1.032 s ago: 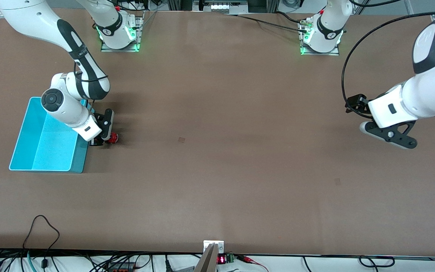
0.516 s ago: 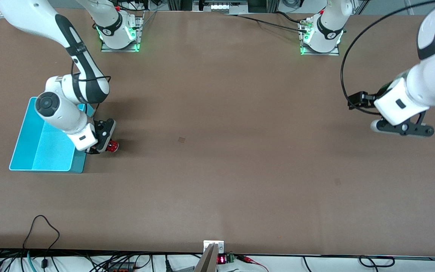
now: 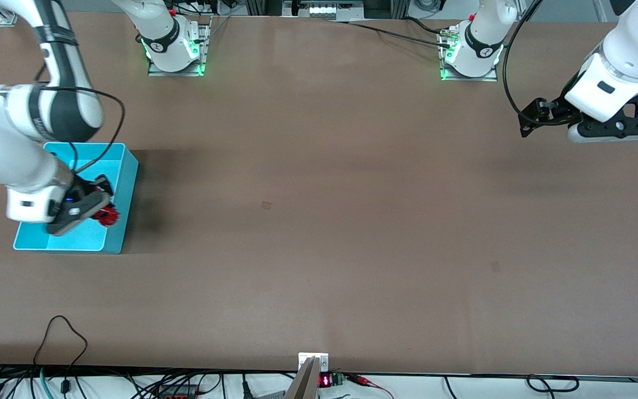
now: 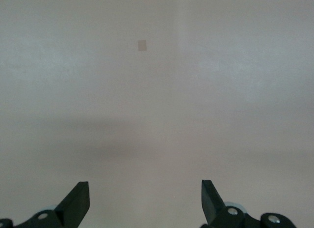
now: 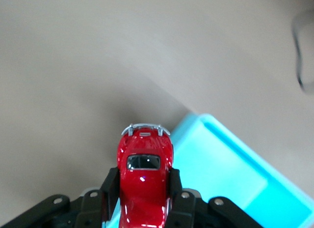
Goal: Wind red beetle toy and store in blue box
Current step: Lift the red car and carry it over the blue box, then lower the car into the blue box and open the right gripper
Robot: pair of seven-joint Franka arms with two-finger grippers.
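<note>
storing step: toy carried over the bin, not yet let go.

right gripper (image 3: 89,208) is clenched on the red beetle toy (image 5: 144,175), one finger on each flank of the body, nose sticking out past the tips. front view has it over the blue box (image 3: 127,166), close to the wall that faces the left arm's end of the table (image 3: 319,233); the right wrist view shows the toy's nose over the rim, partly past it. judgement: storing is in hand; next move calls for a shift deeper over the bin floor, then a clean release. left gripper (image 4: 144,201) waits up over bare table at its own end, fingers spread, holding nothing. no brand, label or readable writing on toy or box.
</note>
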